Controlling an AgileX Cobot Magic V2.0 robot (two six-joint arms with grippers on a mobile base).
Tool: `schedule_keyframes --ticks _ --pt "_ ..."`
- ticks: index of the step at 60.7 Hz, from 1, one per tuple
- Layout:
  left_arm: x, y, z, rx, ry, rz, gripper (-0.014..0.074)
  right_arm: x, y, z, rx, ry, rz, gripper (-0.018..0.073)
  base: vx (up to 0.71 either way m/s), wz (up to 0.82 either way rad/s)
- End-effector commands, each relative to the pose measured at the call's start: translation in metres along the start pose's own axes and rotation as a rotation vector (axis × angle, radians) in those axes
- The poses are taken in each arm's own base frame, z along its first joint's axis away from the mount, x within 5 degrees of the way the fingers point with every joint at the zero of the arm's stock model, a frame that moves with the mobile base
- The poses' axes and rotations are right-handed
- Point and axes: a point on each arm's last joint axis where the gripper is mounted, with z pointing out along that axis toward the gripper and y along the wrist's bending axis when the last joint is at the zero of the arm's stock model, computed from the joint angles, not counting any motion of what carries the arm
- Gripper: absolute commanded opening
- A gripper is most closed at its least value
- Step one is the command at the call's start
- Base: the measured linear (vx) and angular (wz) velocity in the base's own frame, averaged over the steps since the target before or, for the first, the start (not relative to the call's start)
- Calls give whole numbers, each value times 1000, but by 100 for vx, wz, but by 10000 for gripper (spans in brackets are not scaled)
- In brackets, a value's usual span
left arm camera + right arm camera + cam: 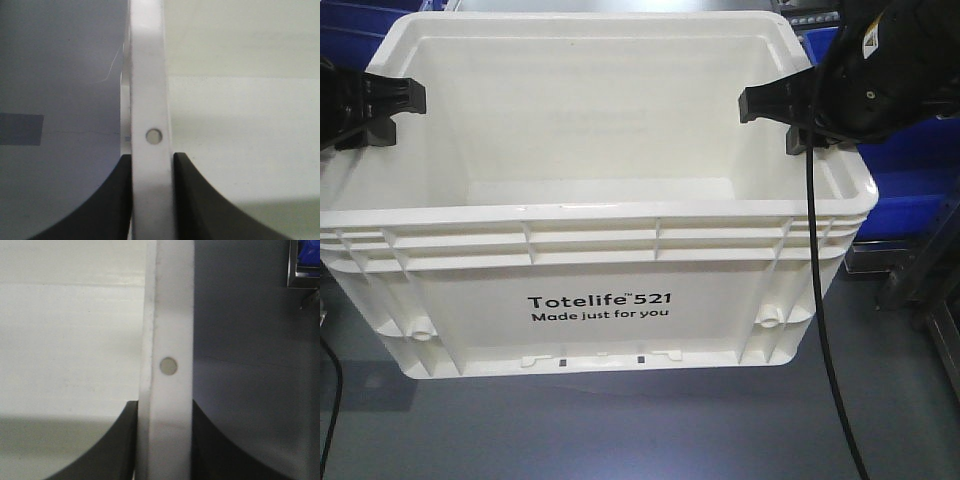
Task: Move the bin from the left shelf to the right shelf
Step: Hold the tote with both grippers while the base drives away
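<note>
The bin [600, 250] is a large white tote with a ribbed rim and black print "Totelife 521 Made just for you". It fills the front view, empty inside and held off the grey floor. My left gripper [382, 105] is shut on its left rim. In the left wrist view the black fingers [112, 200] press both sides of the white rim [150, 100]. My right gripper [790, 105] is shut on the right rim. In the right wrist view its fingers [210, 445] clamp the rim [170, 330] the same way.
Blue plastic bins [910, 170] sit on shelving at the right and back left [350, 40]. A metal shelf frame [910, 270] stands at the right. A black cable [820, 330] hangs down from the right arm. Grey floor [620, 430] lies below.
</note>
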Motion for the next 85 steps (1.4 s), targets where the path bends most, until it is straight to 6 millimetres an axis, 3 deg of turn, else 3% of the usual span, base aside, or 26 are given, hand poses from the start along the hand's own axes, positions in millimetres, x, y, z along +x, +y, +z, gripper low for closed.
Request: schedule_keyframes --ticks 1,85 --pt "-14 -3 -28 43 -180 34 55 -13 -6 -30 -10 -187 -8 31 9 -21" --pt "-14 -3 -28 43 -180 34 55 -13 -6 -30 -10 -187 -8 31 14 -5"
